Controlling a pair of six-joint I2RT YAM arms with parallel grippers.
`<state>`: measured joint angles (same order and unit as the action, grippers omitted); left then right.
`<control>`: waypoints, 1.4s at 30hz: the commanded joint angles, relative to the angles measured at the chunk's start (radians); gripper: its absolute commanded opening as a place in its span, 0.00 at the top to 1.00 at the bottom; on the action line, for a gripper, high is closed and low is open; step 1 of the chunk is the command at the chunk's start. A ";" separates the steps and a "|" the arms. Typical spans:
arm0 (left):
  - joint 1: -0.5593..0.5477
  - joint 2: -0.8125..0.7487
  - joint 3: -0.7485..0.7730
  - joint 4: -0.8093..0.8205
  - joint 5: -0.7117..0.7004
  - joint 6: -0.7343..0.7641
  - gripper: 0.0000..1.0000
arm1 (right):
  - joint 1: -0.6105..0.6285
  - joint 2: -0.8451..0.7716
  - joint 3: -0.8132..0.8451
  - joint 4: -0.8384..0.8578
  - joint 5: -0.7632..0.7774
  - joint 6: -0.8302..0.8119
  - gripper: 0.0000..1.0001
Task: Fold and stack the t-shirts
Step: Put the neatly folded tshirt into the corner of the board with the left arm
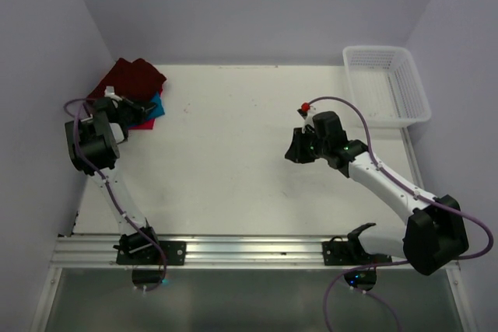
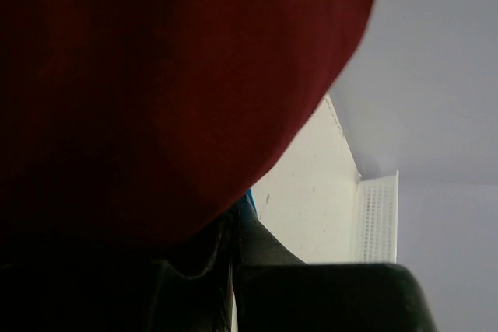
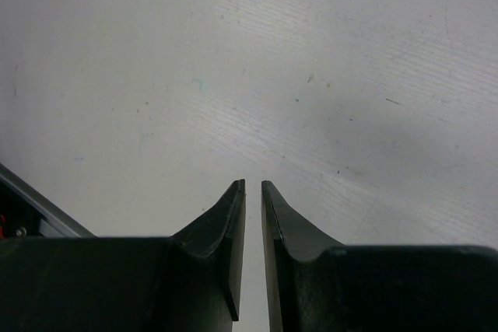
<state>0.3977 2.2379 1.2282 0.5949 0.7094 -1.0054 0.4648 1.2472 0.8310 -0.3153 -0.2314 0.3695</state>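
The t-shirts lie piled at the table's far left corner. The dark maroon shirt (image 1: 137,77) is on top, with the teal blue one (image 1: 156,102) and the red-pink one (image 1: 153,119) showing at its right edge. My left gripper (image 1: 134,111) is moving at the pile's near right edge. In the left wrist view the maroon cloth (image 2: 156,91) fills most of the frame. The jaws (image 2: 236,214) stand together beside a sliver of teal (image 2: 250,201), and their tips are partly hidden. My right gripper (image 1: 294,151) (image 3: 253,184) hovers over bare table, empty, with only a hairline gap.
A white mesh basket (image 1: 412,118) stands at the far right corner and also shows in the left wrist view (image 2: 377,219). Walls close in the left, back and right sides. A metal rail (image 1: 249,250) runs along the near edge.
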 commanded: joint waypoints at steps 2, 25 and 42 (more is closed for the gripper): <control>0.012 -0.087 -0.195 0.092 -0.151 -0.099 1.00 | 0.005 -0.034 0.011 0.010 -0.029 -0.001 0.82; -0.151 -0.520 -0.147 0.230 0.012 0.033 1.00 | 0.003 -0.045 0.016 0.013 -0.020 -0.007 0.82; -0.654 -1.060 -0.406 -0.408 -0.157 0.496 0.94 | 0.003 -0.212 0.013 -0.087 0.228 0.022 0.82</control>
<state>-0.2050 1.2560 0.8921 0.2783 0.5987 -0.6300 0.4648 1.0859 0.8162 -0.3618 -0.0891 0.3828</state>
